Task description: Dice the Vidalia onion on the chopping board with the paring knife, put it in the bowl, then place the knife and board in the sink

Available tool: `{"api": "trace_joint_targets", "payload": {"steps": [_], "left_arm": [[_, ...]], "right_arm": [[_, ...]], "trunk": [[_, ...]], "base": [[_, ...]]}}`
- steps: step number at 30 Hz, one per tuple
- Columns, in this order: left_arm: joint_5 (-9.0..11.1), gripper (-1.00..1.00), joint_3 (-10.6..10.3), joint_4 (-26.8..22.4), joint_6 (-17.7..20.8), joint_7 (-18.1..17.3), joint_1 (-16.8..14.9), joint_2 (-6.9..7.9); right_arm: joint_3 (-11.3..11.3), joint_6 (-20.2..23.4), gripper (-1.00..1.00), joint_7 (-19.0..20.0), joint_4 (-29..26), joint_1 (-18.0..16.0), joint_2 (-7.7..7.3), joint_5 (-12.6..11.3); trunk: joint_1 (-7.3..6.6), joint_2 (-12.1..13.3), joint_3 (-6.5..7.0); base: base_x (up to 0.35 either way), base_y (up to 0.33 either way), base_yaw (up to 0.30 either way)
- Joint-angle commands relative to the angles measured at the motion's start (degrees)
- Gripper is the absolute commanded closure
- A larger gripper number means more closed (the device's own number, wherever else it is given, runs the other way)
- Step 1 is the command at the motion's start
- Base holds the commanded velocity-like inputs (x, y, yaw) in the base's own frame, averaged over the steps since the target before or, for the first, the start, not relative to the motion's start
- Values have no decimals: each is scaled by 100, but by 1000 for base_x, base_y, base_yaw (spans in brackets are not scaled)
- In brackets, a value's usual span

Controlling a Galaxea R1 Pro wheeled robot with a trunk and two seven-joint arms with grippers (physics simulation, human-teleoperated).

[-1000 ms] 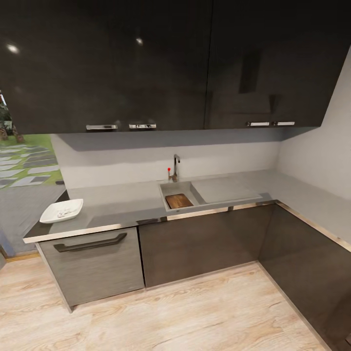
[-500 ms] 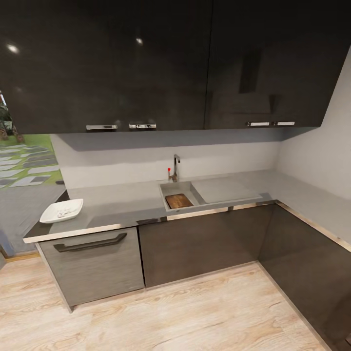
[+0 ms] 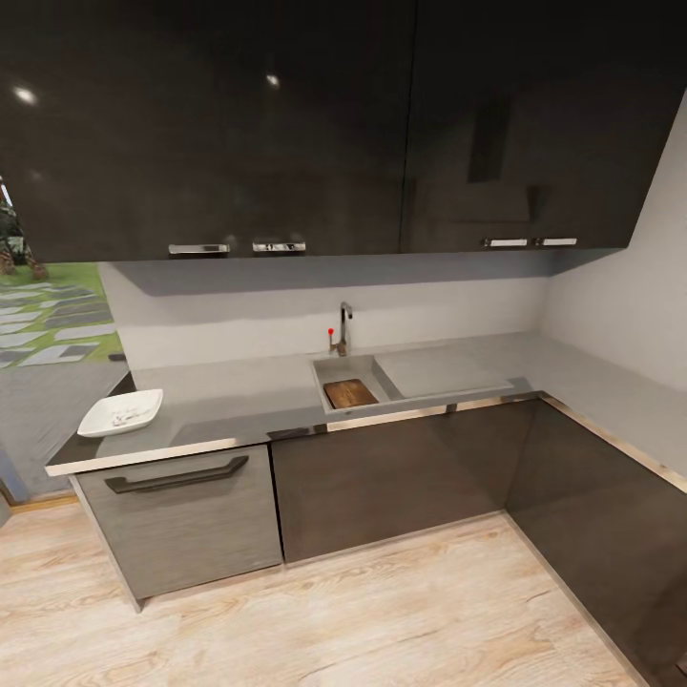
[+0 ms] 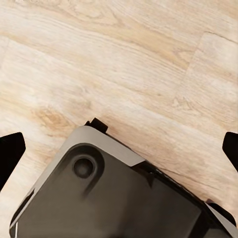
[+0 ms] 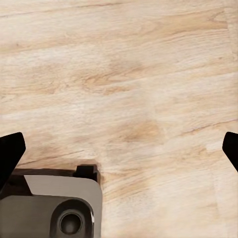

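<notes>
Unmoved since the earlier frames: chopping board lying inside sink. Bowl on tabletop well apart, holding pale bits. Both hands spread open, empty, over wooden floor. Task seemingly complete.

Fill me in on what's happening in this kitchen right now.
Nothing is being handled. The robot stands back from the countertop. The chopping board lies in the sink, and the white bowl sits near the counter's left end with something small inside; too small to identify. Both grippers, left and right, hang open over the wooden floor, holding nothing.
</notes>
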Motion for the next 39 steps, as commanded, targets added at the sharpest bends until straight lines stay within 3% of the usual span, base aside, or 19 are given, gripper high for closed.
{"api": "trace_joint_targets", "payload": {"steps": [1, 39], "left_arm": [[36, -100, -7, 6, -18, 5, -2, 1], [23, -100, -8, 5, -18, 5, -2, -2]], "right_arm": [[48, -30, -100, -5, 18, -5, 3, -37], [50, -30, -100, -5, 18, -5, 3, -37]], "trunk": [[2, -4, -2], [2, -4, -2]], "base": [[0, 0, 0], [0, 0, 0]]}}
